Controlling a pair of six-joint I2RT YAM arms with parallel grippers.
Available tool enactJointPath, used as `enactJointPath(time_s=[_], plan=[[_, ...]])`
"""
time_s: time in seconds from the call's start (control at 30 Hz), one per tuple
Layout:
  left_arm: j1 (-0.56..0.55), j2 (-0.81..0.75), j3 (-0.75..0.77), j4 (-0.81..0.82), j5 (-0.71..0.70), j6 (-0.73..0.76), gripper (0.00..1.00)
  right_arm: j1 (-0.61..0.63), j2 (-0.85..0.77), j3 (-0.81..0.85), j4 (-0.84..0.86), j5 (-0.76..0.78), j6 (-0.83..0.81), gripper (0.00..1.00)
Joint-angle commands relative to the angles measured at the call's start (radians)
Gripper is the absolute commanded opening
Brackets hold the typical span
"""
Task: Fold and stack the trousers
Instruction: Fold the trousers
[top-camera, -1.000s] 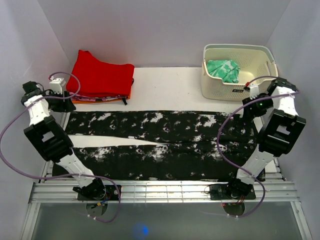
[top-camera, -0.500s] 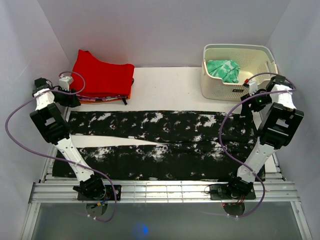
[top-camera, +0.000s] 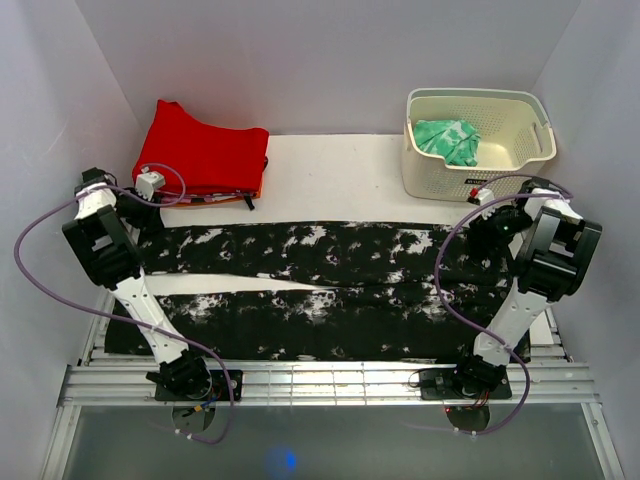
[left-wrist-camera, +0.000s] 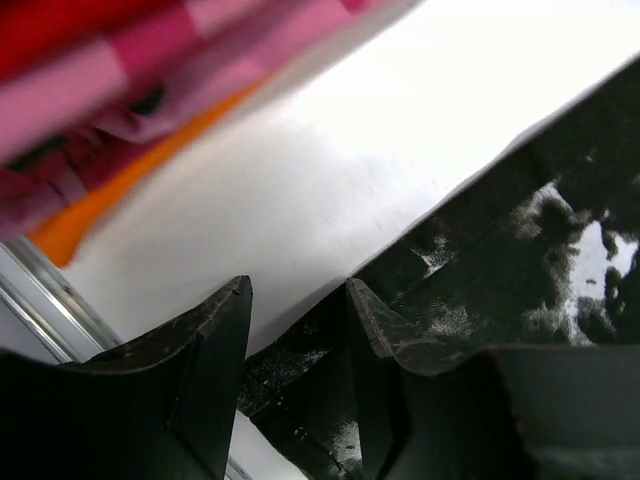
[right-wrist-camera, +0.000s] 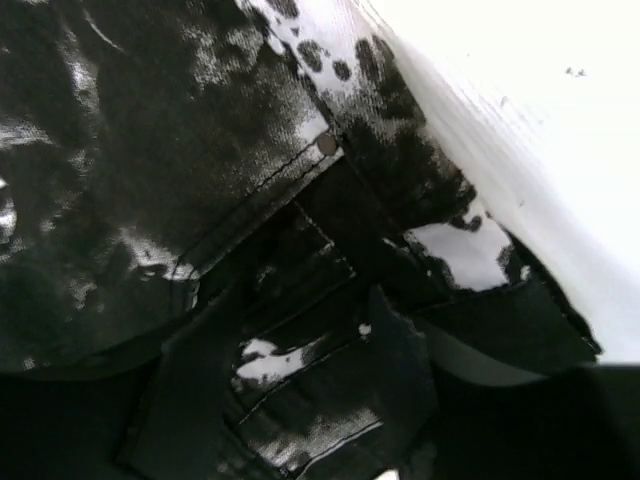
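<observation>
**A:** Nearest first: where do the trousers (top-camera: 320, 290) lie?

**B:** Flat across the middle of the overhead view, one leg at the lower edge of the white table (top-camera: 330, 165), the other just beyond it. The hems point to the left of the frame and the waist to the right.

**A:** And the left gripper (left-wrist-camera: 298, 290)?

**B:** At the left end of the far leg. In its wrist view the fingers (left-wrist-camera: 215, 340) stand apart, with bare table and the dark hem edge showing in the gap. It has hold of nothing.

**A:** The right gripper (right-wrist-camera: 305, 340)?

**B:** Down at the far corner of the waist, right of centre in the overhead view. It is black on black, but its fingers (right-wrist-camera: 400, 350) look spread, with spattered cloth under the gap and nothing pinched.

**A:** Farther back?

**B:** At the upper left a folded red garment (top-camera: 200, 150) sits on an orange layer. At the upper right a cream basket (top-camera: 470, 95) holds a green patterned cloth (top-camera: 448, 140).
</observation>
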Motion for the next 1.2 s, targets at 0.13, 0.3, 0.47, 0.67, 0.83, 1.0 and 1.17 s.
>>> enactJointPath(time_s=[0.13, 0.3, 0.47, 0.67, 0.83, 1.0, 1.17], plan=[[0.038, -0.040, -0.118, -0.170, -0.076, 0.109, 0.47, 0.002, -0.118, -0.298, -0.009, 0.069, -0.156, 0.46], [0.047, -0.051, -0.126, -0.162, -0.075, 0.120, 0.47, -0.008, -0.202, -0.326, -0.082, 0.043, -0.202, 0.41], [0.047, -0.046, -0.117, -0.158, -0.079, 0.125, 0.49, -0.045, -0.213, -0.147, -0.176, -0.057, -0.175, 0.54], [0.047, -0.044, -0.120, -0.155, -0.079, 0.125, 0.50, -0.097, -0.097, 0.083, -0.115, -0.166, -0.006, 0.72], [0.047, -0.052, -0.131, -0.153, -0.083, 0.128, 0.50, -0.096, -0.039, 0.094, -0.013, -0.199, 0.018, 0.83], [0.046, -0.069, -0.158, -0.150, -0.081, 0.125, 0.50, -0.116, -0.020, 0.051, 0.180, -0.258, 0.207, 0.89], [0.047, -0.086, -0.187, -0.146, -0.087, 0.128, 0.50, -0.125, -0.084, -0.113, 0.468, -0.287, 0.387, 0.91]])
